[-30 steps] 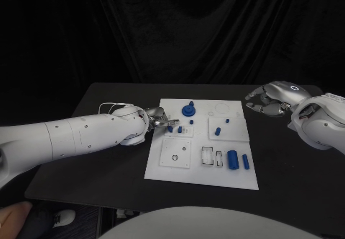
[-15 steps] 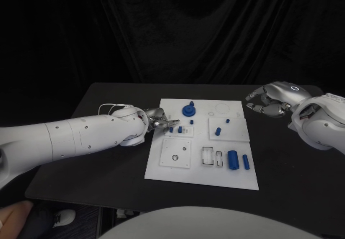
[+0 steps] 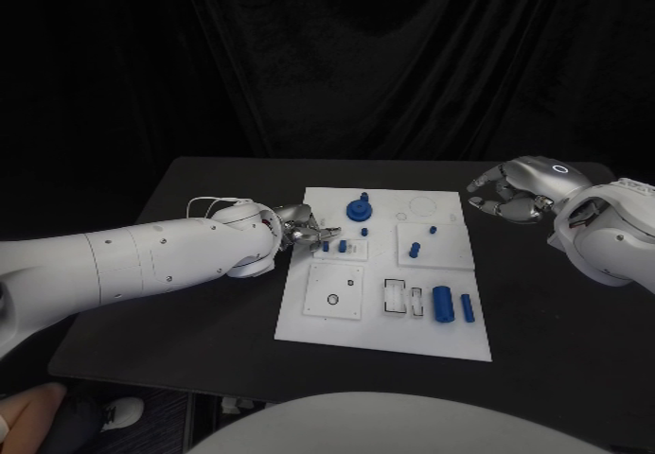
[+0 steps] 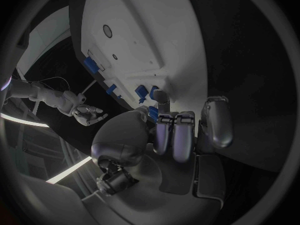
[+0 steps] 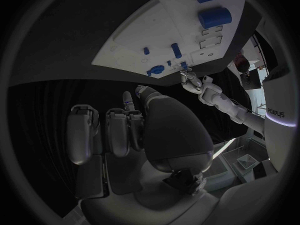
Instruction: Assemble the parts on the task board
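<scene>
The white task board [image 3: 311,322] lies in the middle of the black table. Two short blue pegs [image 3: 325,246] [image 4: 142,91] stand side by side near its left edge. My left hand [image 3: 308,232] [image 4: 172,130] hovers right beside them. One fingertip [image 4: 160,96] reaches to the pegs, and I cannot tell whether it touches. Nothing shows in its grasp. A round blue part [image 3: 361,208] stands at the back, with one small peg behind it and one in front. A thick cylinder [image 3: 442,303] [image 5: 215,17] and a thinner one [image 3: 467,307] lie at the front right. My right hand [image 3: 512,194] [image 5: 125,130] hangs empty off the board's back right corner, fingers loosely bent.
A square plate with a round hole [image 3: 332,300] [image 4: 107,31] sits at the board's front left, with rectangular slots [image 3: 395,295] beside it. Bare black table [image 3: 204,322] surrounds the board on all sides.
My left hand has stayed beside the two pegs, which stay standing. The right hand has not moved.
</scene>
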Action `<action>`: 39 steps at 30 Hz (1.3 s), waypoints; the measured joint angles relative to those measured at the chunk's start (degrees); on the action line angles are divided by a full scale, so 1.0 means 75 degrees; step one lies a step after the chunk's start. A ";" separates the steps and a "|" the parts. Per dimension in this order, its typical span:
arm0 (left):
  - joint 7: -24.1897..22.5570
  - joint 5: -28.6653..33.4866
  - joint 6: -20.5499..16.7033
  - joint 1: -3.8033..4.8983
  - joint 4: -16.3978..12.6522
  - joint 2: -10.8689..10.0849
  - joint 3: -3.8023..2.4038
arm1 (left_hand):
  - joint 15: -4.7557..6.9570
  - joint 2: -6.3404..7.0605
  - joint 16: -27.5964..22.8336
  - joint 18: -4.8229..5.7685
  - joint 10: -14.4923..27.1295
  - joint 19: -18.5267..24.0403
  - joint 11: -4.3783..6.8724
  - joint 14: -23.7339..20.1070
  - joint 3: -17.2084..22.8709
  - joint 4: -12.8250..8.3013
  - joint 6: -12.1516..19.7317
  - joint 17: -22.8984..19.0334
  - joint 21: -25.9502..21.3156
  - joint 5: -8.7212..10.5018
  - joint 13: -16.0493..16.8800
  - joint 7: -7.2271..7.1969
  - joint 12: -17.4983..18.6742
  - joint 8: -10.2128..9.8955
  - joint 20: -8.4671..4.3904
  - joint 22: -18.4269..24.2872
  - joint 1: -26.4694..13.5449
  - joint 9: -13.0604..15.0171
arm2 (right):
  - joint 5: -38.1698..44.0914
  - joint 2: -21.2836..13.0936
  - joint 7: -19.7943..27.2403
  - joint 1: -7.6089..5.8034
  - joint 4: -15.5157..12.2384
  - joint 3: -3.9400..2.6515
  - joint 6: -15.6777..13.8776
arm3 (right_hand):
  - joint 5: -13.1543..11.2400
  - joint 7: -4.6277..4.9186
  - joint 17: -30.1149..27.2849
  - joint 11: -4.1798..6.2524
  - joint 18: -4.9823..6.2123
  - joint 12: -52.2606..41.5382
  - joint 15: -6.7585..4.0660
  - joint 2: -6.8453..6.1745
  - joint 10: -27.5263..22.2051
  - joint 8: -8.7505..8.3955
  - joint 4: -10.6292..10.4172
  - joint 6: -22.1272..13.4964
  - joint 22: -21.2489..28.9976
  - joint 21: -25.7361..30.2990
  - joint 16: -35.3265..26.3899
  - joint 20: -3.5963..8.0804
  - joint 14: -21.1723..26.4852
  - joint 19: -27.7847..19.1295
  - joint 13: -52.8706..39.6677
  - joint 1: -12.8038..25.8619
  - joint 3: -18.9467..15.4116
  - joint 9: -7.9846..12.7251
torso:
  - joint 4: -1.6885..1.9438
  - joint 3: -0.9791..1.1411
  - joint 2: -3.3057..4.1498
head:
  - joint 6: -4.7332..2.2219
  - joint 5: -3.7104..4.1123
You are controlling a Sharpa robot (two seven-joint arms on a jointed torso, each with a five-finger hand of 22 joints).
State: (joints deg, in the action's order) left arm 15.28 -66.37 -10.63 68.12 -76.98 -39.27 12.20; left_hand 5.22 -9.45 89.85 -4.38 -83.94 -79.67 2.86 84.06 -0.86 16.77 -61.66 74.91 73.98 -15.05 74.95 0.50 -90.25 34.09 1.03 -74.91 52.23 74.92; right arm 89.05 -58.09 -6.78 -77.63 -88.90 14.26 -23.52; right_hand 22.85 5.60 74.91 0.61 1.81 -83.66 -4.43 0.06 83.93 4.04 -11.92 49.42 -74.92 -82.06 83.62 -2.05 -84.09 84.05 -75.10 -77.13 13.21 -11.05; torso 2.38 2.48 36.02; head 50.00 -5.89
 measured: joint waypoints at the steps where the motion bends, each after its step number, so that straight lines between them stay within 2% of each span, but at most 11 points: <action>1: -0.0085 -0.0016 -0.0118 0.0000 -0.0016 -0.0018 0.0000 | 0.0000 0.0096 0.0000 0.0000 0.0001 0.0000 0.0000 0.0000 -0.0013 -0.0014 0.0091 0.0000 0.0000 -0.0032 0.0000 -0.0013 0.0000 0.0099 0.0000 0.0000 0.0224 0.0000 | -0.0019 -0.0004 0.0000 0.0000 0.0000 0.0000 0.0002 | 0.0000 0.0000 0.0000 0.0000 -0.0001 0.0001 0.0000 0.0000 0.0000 0.0000 0.0000 0.0000 0.0000 0.0006 0.0000 0.0000 0.0000 0.0000 0.0000 0.0000 0.0000 0.0000 | 0.0001 0.0000 -0.0001 | 0.0000 0.0007; 5: -0.0537 -0.0186 -0.0747 0.0000 -0.0101 -0.0106 0.0001 | 0.0020 0.0339 0.0000 0.0000 0.0001 -0.0027 0.0000 -0.0021 -0.0087 -0.0041 0.0307 0.0000 0.0000 -0.0032 0.0000 -0.0018 0.0000 0.0131 -0.0027 0.0000 0.0638 0.0000 | -0.0062 -0.0023 0.0000 0.0002 0.0000 0.0000 0.0005 | 0.0000 0.0000 0.0000 0.0000 -0.0001 0.0002 0.0000 0.0000 0.0000 0.0000 0.0000 0.0000 0.0000 0.0006 0.0000 0.0000 0.0000 0.0000 0.0001 0.0000 0.0000 0.0000 | 0.0001 -0.0001 -0.0001 | -0.0001 0.0025; 8: -0.1063 -0.0401 -0.1354 0.0013 -0.0153 -0.0179 0.0004 | 0.0012 0.0634 0.0000 0.0001 -0.0014 0.0169 -0.0019 -0.0012 -0.0129 -0.0046 0.1296 0.0000 -0.0260 -0.0062 0.0001 0.0106 0.0000 -0.0839 0.0021 0.0000 0.1356 0.0000 | -0.0091 -0.0032 0.0000 0.0003 0.0000 0.0000 0.0005 | 0.0000 0.0000 0.0000 0.0000 0.0000 0.0002 0.0000 0.0000 0.0000 0.0000 0.0000 0.0000 0.0000 0.0006 0.0000 0.0000 0.0000 0.0000 0.0003 0.0000 0.0000 0.0007 | 0.0001 -0.0001 -0.0001 | -0.0001 0.0039; 12: -0.1868 -0.0646 -0.1944 0.0222 -0.0178 -0.0234 0.0015 | -0.0378 0.0730 -0.0112 0.0000 0.0032 0.0607 -0.0440 -0.0006 -0.0114 -0.0032 0.2676 0.0000 -0.0591 -0.0061 0.0004 0.0570 0.0277 -0.1687 0.0314 0.0000 0.2129 -0.0009 | -0.0112 -0.0034 -0.0001 0.0003 0.0000 0.0000 0.0005 | 0.0000 0.0000 0.0000 0.0000 -0.0001 0.0002 0.0000 0.0000 0.0000 0.0000 0.0000 0.0000 0.0001 0.0006 0.0000 0.0000 0.0000 0.0000 0.0006 0.0000 0.0000 0.0006 | 0.0001 -0.0001 -0.0002 | 0.0000 0.0057; 15: -0.2455 -0.0778 -0.2104 0.0455 -0.0179 -0.0238 -0.0008 | -0.0688 0.0776 -0.0770 -0.0013 0.1326 0.1583 -0.0700 -0.0843 -0.0099 -0.0024 0.3501 -0.0070 -0.1368 -0.0061 0.0018 0.0808 0.1754 -0.2407 0.0513 0.0000 0.2795 -0.0098 | -0.0130 -0.0046 -0.0001 0.0004 0.0000 0.0000 0.0003 | 0.0000 0.0000 0.0000 0.0000 -0.0001 0.0002 0.0000 0.0000 0.0000 0.0000 0.0000 0.0000 0.0000 0.0006 0.0000 0.0000 0.0000 0.0000 0.0007 0.0000 0.0000 0.0006 | 0.0000 -0.0001 -0.0005 | -0.0001 0.0071; 17: -0.2847 -0.0852 -0.2109 0.0571 -0.0139 -0.0205 -0.0009 | -0.0868 0.0745 -0.1613 -0.0188 0.2954 0.2277 -0.0884 -0.2452 0.0039 -0.0058 0.3624 -0.1095 -0.1950 0.0065 -0.0161 0.0935 0.3064 -0.2609 0.0640 0.0000 0.3276 -0.0169 | -0.0137 -0.0048 -0.0001 0.0004 0.0000 0.0000 -0.0001 | 0.0000 0.0000 0.0000 0.0000 -0.0001 0.0004 0.0000 0.0000 0.0000 0.0000 0.0000 0.0000 0.0001 0.0006 0.0000 0.0000 0.0000 0.0000 0.0007 0.0000 0.0000 0.0006 | 0.0000 -0.0003 -0.0007 | -0.0001 0.0073; 20: -0.3355 -0.0925 -0.2013 0.0657 0.0013 -0.0106 -0.0007 | -0.1119 0.0828 -0.2131 -0.0187 0.5676 0.2412 -0.1187 -0.3214 0.0400 -0.0010 0.3734 -0.1921 -0.2006 0.0452 -0.1509 0.0987 0.5572 -0.3189 0.0828 0.0000 0.3979 -0.0625 | -0.0142 -0.0038 0.0001 0.0004 0.0006 0.0000 -0.0010 | 0.0000 0.0000 0.0000 0.0000 -0.0001 0.0035 0.0000 0.0000 0.0000 0.0000 0.0000 0.0000 0.0001 0.0006 0.0000 0.0000 0.0000 0.0000 0.0006 0.0000 0.0000 0.0006 | -0.0001 -0.0005 -0.0011 | -0.0001 0.0067; 25: -0.4088 -0.1088 -0.1530 0.0707 0.0403 0.0174 -0.0001 | -0.1166 0.1017 -0.1505 -0.0186 0.7105 0.1413 -0.1377 -0.2110 0.1049 -0.0090 0.3505 -0.1284 -0.0934 0.0369 -0.3059 0.0716 0.7582 -0.3786 0.1038 0.0001 0.4752 -0.1372 | -0.0150 -0.0015 0.0017 0.0004 0.0009 0.0000 -0.0038 | 0.0000 0.0000 0.0000 0.0000 0.0000 0.0038 0.0000 0.0000 0.0000 0.0000 0.0000 0.0000 0.0001 0.0006 0.0000 0.0000 0.0000 0.0000 0.0006 0.0000 0.0000 0.0006 | -0.0018 0.0004 -0.0012 | -0.0001 0.0053; 29: -0.4530 -0.1511 -0.1111 0.0709 0.0781 0.0500 -0.0001 | -0.0950 0.1408 -0.1425 -0.0185 0.7267 0.1194 -0.1190 -0.1761 0.1831 -0.0437 0.3593 -0.1304 -0.0800 0.0626 -0.4441 0.0428 0.8708 -0.4060 0.0987 0.0000 0.5399 -0.2917 | -0.0154 0.0000 0.0031 0.0004 0.0011 0.0000 -0.0069 | 0.0000 0.0000 0.0000 0.0000 -0.0001 0.0038 0.0000 0.0000 0.0000 0.0000 0.0000 0.0000 0.0001 0.0006 0.0000 0.0000 0.0000 0.0000 0.0006 0.0000 0.0000 0.0006 | -0.0022 0.0010 0.0003 | -0.0001 0.0076; 34: -0.4831 -0.2282 -0.0822 0.0655 0.1177 0.0845 -0.0002 | -0.0636 0.1620 -0.1494 -0.0184 0.7225 0.1200 -0.0786 -0.1705 0.2162 -0.1012 0.3309 -0.1613 -0.1031 0.0900 -0.5579 -0.0133 0.9282 -0.4060 0.0732 0.0000 0.5678 -0.4337 | -0.0157 0.0005 0.0049 0.0004 0.0011 0.0000 -0.0095 | 0.0000 0.0000 0.0000 0.0000 -0.0001 0.0038 0.0000 0.0000 0.0000 0.0000 0.0021 0.0000 0.0001 0.0006 0.0000 0.0000 0.0000 0.0000 0.0003 0.0000 0.0020 0.0006 | -0.0009 0.0015 0.0022 | -0.0001 0.0107; 39: -0.4940 -0.2851 -0.0706 0.0587 0.1465 0.1107 0.0000 | -0.0561 0.1876 -0.1494 -0.0184 0.7123 0.1048 -0.0710 -0.1594 0.2019 -0.1215 0.3059 -0.1616 -0.0991 0.0205 -0.6076 -0.0479 0.9284 -0.4060 0.0644 0.0000 0.5422 -0.5202 | -0.0159 0.0007 0.0060 0.0005 0.0005 -0.0001 -0.0110 | 0.0026 0.0000 0.0000 0.0000 0.0000 0.0037 0.0000 0.0000 0.0000 0.0000 -0.0001 0.0000 0.0001 -0.0026 0.0000 0.0000 0.0000 0.0000 0.0000 0.0000 0.0042 0.0014 | -0.0004 0.0012 0.0046 | -0.0001 0.0100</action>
State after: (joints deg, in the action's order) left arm -21.77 -87.75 -15.93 72.52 -66.00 -30.96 12.20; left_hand 1.01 4.62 78.65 -5.76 -30.51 -71.81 -2.46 72.10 14.29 7.65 -38.72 62.79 66.55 -13.52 29.38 -3.09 -20.62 3.64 5.86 -74.91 92.89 35.91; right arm 87.86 -58.04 -6.33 -77.59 -88.86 14.26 -24.34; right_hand 23.05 5.59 74.91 0.61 1.80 -83.39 -4.43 0.05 83.92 4.04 -11.93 49.41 -74.91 -82.26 83.62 -2.05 -84.09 84.05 -75.10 -77.13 13.53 -10.95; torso 2.35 2.58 36.37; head 49.99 -5.15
